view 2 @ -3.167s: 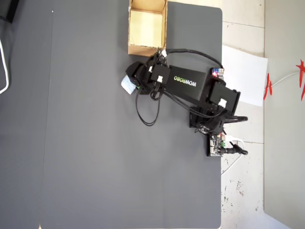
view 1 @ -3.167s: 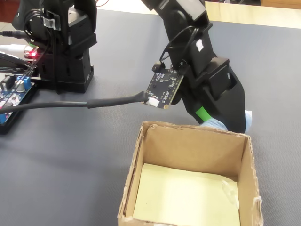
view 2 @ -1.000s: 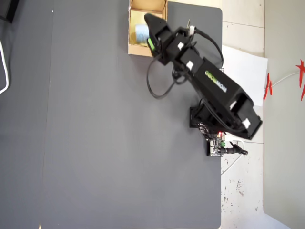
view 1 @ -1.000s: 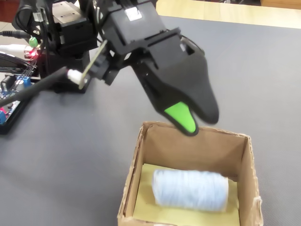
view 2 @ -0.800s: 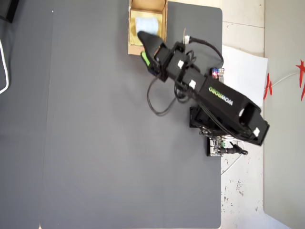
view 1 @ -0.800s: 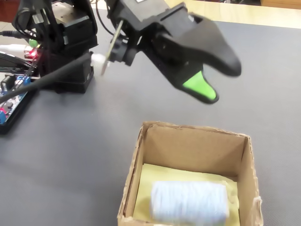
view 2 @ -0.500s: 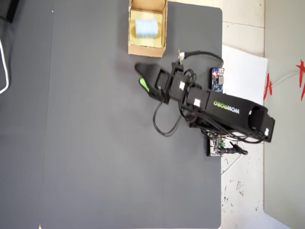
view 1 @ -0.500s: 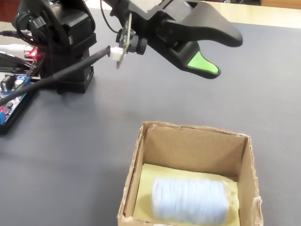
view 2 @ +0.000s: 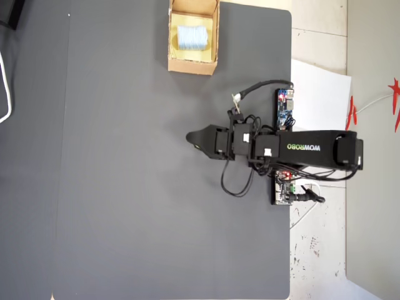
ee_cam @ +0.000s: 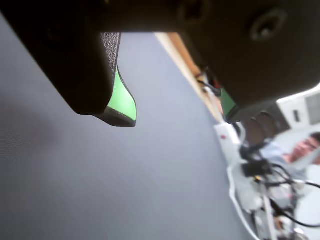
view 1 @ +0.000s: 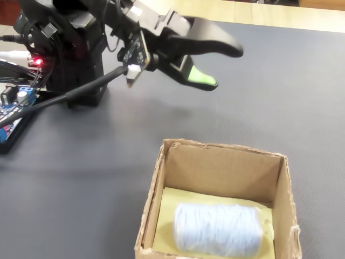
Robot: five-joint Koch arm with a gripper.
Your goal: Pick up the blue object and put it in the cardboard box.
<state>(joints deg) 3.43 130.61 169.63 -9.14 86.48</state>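
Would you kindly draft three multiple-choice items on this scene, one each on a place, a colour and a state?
1. Where is the blue object?
A. inside the cardboard box
B. on the mat beside the box
C. in the claw

2. What colour are the claw's finger pads?
A. red
B. green
C. yellow

3. How is the claw?
A. shut on the object
B. open and empty
C. hidden

Key: 1 A, it lies on the box's floor; 2 B, the wrist view shows green pads; 3 B, there is a clear gap between the tips.
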